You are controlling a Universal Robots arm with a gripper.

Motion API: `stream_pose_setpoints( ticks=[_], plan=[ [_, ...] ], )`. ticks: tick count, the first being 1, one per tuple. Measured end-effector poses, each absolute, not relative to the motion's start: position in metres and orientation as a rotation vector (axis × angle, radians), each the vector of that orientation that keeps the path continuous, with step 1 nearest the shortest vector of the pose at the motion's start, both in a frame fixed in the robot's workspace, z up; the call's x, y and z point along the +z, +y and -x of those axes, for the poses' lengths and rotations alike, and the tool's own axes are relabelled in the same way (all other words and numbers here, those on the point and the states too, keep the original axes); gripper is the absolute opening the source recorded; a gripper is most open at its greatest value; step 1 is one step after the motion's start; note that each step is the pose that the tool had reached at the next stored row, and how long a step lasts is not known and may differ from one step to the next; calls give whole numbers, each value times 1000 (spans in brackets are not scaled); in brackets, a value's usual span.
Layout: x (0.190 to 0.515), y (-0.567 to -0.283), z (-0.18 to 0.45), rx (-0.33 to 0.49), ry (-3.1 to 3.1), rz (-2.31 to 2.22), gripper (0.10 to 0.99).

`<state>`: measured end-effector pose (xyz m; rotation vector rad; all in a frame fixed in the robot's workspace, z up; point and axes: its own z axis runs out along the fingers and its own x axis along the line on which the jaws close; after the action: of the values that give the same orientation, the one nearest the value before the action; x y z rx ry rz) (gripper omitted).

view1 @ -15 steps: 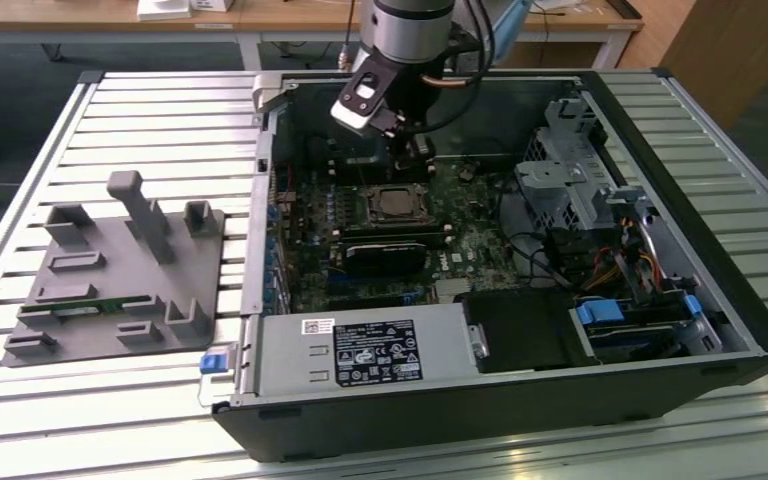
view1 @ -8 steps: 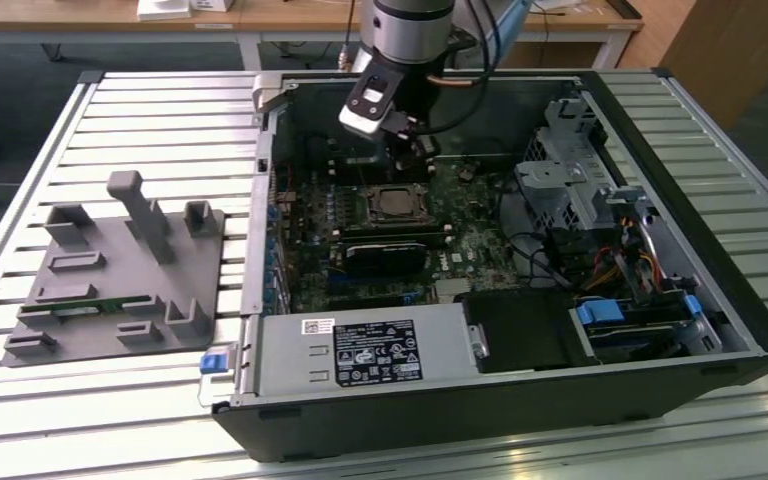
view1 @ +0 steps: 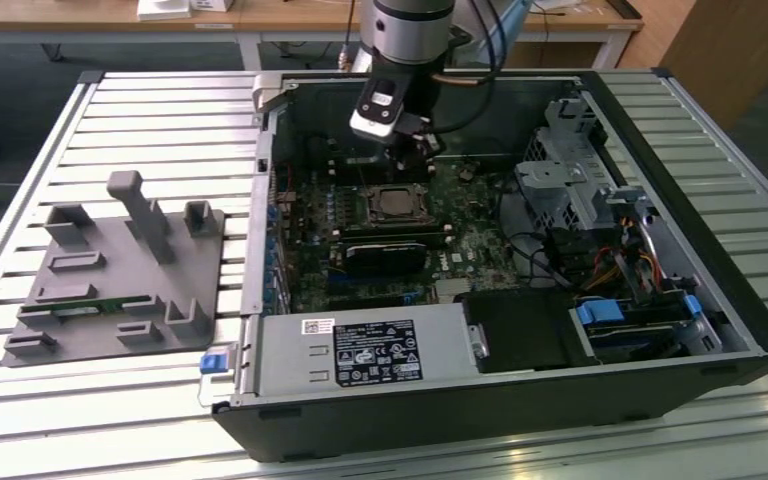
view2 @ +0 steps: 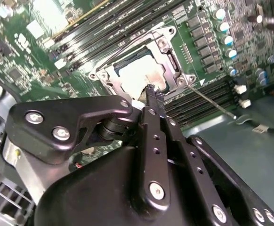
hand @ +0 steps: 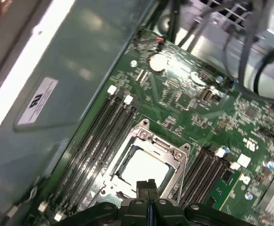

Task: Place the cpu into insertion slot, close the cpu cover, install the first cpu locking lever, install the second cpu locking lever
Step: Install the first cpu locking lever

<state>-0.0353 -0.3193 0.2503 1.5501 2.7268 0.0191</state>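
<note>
— Why does the cpu [hand: 144, 169] lie flat in the insertion slot [hand: 122, 162]?
— It's seated. The cpu cover [hand: 164, 147] is folded down around it, I judge to pin it.
— The arm [view1: 408, 30]?
— It reaches straight down into the computer case [view1: 704, 300], its gripper [hand: 147, 183] pinched together, empty, tips at the cover's edge.

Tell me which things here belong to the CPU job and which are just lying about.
Job: cpu, framed by the cpu cover; a thin wire locking lever; the shut gripper close by.

Lying about: grey fixture plate, power supply, memory slots, drive cage.
</note>
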Motion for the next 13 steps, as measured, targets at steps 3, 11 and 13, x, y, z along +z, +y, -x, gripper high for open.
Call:
stream_pose_setpoints(
  ticks=[3,11,13],
  plan=[
    [250,-319,35,19,2768,-1476,106],
    [250,-319,35,20,2876,-1256,106],
    [250,-319,35,20,2898,-1204,106]
  ],
)
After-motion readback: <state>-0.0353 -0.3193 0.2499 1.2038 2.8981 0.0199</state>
